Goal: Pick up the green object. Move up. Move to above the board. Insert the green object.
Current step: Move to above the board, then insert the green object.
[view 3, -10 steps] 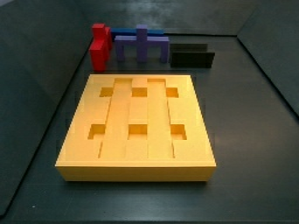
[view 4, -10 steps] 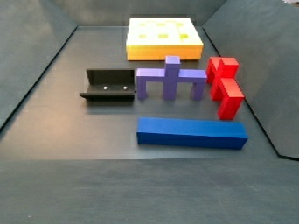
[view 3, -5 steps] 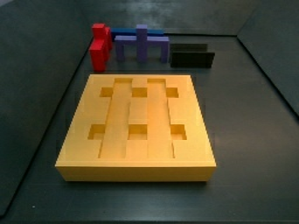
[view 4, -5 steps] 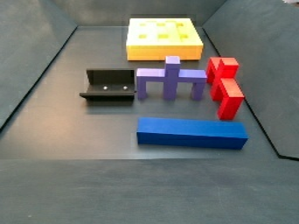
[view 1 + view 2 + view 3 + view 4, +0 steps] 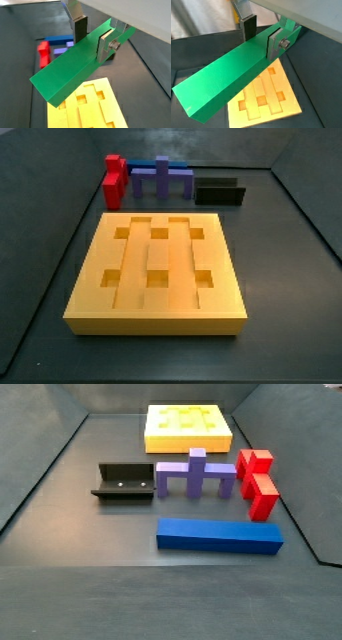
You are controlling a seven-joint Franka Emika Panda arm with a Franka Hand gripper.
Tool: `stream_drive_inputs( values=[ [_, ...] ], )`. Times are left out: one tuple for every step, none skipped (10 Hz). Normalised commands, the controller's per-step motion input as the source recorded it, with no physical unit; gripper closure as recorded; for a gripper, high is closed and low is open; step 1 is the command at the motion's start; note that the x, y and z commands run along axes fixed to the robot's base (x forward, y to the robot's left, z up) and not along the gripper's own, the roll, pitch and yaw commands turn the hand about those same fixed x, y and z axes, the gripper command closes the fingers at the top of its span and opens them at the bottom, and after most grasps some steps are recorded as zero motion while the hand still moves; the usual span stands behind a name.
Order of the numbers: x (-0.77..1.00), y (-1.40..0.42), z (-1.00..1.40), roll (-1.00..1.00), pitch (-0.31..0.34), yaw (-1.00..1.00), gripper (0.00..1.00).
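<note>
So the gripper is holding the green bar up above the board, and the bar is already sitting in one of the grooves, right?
Not quite. The gripper does hold the green bar above the board, but the bar is not in a groove. Both wrist views show it in the air between the fingers, and in a side view the board's grooves and holes lie empty.
</note>
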Motion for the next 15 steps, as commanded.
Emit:
stream_drive_inputs(
  values=[
    [0.07,-0.08,0.03,0.02,0.078,1.00,1.00],
    [0.08,-0.05,0.02,0.02,0.087,1.00,1.00],
    [0.07,-0.05,0.02,0.02,0.095,1.00,1.00],
    [0.07,-0.04,0.02,0.03,0.107,1.00,1.00],
    [0.07,-0.04,0.02,0.03,0.114,1.00,1.00],
    [0.07,-0.03,0.02,0.03,0.131,1.00,1.00],
    [0.07,-0.03,0.02,0.04,0.148,1.00,1.00],
    [0.07,-0.03,0.02,0.05,0.178,1.00,1.00],
    [0.07,-0.03,0.02,0.06,0.207,1.00,1.00],
    [0.08,-0.03,0.03,0.07,0.266,1.00,1.00],
    [0.08,-0.03,0.03,0.08,0.259,0.84,1.00],
    [0.09,-0.04,0.03,0.07,0.219,0.49,1.00],
    [0.09,-0.03,0.02,0.07,0.186,0.30,1.00],
    [-0.03,0.00,-0.34,-0.21,0.000,0.00,1.00],
    [-0.13,0.00,-0.45,-0.32,-0.037,0.00,1.00]
  ],
)
